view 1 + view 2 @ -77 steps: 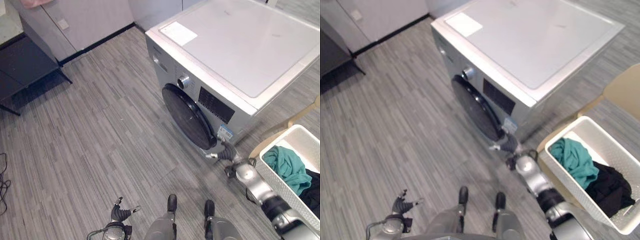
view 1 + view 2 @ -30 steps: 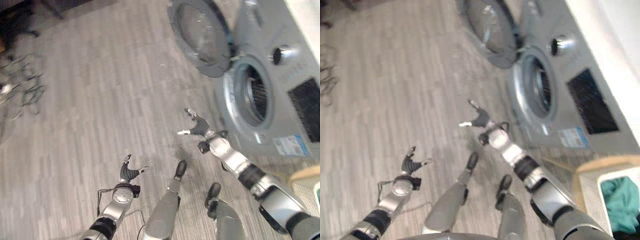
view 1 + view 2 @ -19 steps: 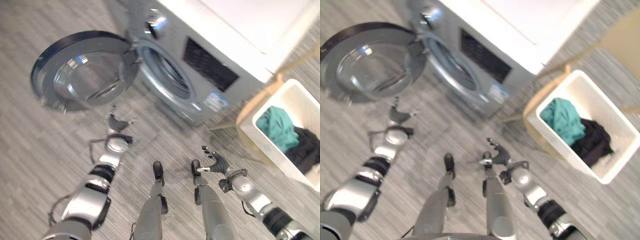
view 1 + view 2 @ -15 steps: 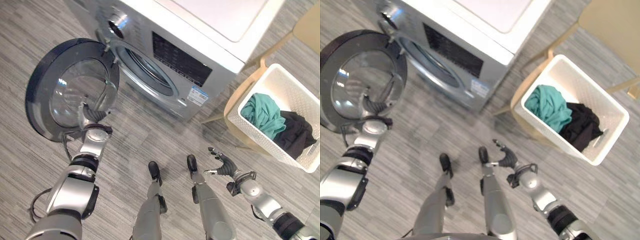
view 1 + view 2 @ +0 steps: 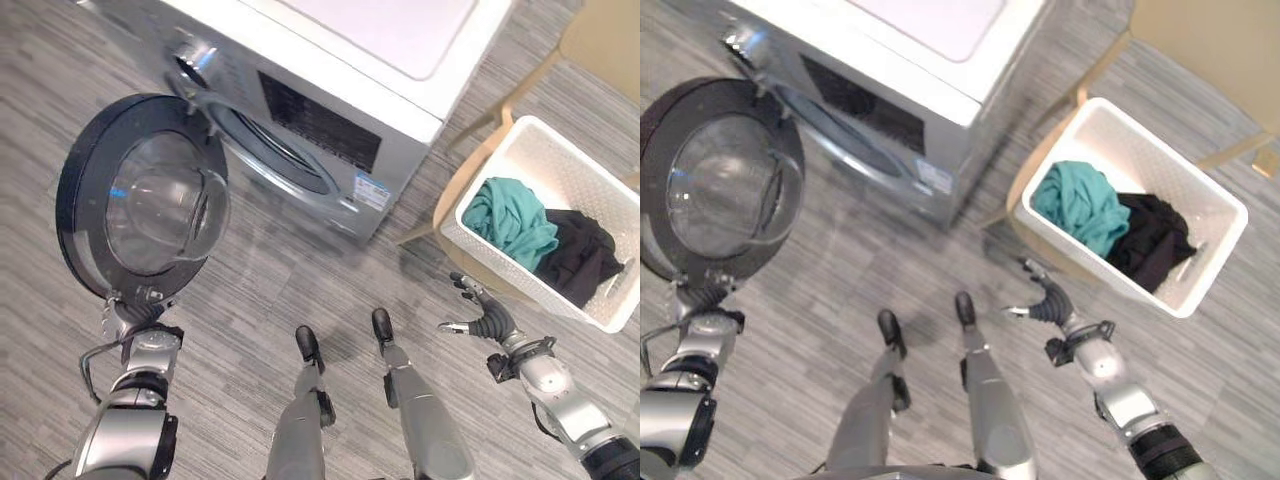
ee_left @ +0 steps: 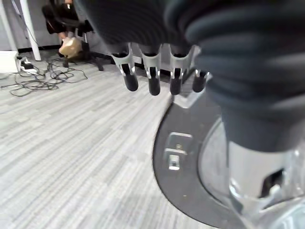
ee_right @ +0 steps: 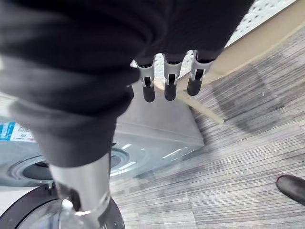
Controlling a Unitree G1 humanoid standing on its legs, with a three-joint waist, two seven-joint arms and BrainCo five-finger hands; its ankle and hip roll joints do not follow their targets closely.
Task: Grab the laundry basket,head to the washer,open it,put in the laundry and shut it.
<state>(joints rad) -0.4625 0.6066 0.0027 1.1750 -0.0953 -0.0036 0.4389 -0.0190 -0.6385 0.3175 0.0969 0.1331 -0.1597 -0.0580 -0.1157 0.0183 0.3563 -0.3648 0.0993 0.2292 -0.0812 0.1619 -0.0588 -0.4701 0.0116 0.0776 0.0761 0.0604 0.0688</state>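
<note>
White perforated plastic basket [image 5: 600,190] at right of frame, propped on a pale wooden chair [image 5: 1200,50]; inside, a crumpled teal cloth [image 5: 510,225] beside a black one [image 5: 580,255]. Left of it, silver-grey washer [image 5: 400,120] with smooth white top, dark panel and a small blue-and-white label, print too small to read. Round glass-bowled door [image 5: 140,205] swung wide open at left. Right hand [image 5: 487,322] low right, just below the basket, fingers spread, empty. Left hand [image 6: 157,71] by the door's lower rim, fingers straight, slightly apart. Grey striped plank floor [image 5: 60,330] all round.
</note>
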